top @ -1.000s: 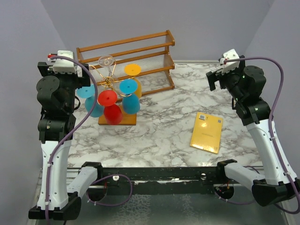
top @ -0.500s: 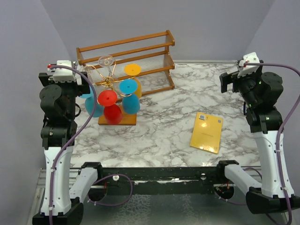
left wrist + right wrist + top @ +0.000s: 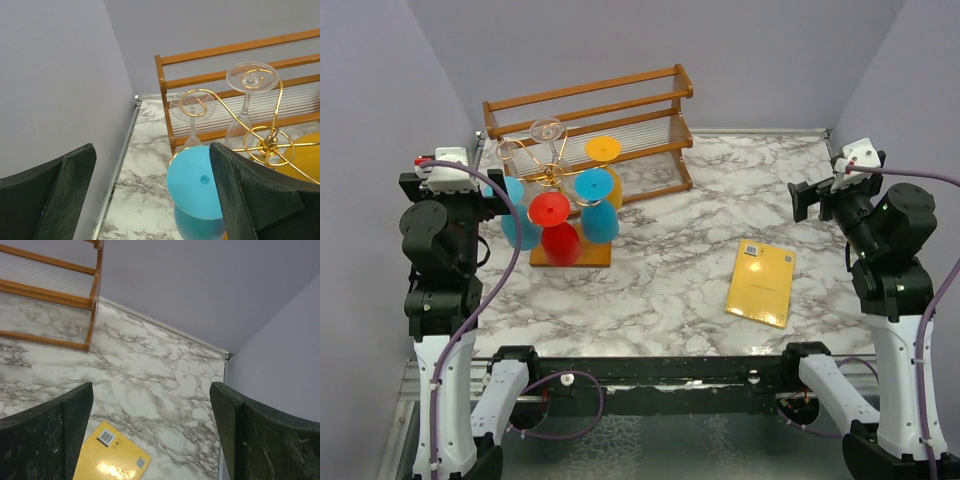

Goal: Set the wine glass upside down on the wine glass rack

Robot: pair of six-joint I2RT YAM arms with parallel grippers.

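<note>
Robotics lab, a staged test cell. Shown by a left arm point(image 3: 440, 270) and right arm point(image 3: 892, 260) bolted to a black rail point(image 3: 660, 372) at the edge of a marble-look table point(image 3: 660, 290), purple cables point(image 3: 506, 262), and plain lilac walls point(image 3: 620, 40) boxing it in on three sides.

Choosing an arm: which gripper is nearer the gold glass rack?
Left. The left gripper is close beside the rack, on its left; the right gripper is far off across the table.

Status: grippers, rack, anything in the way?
Left gripper open, empty. Right gripper open, empty. Rack holds coloured and clear glasses upside down. Yellow booklet lies well apart from it.
</note>
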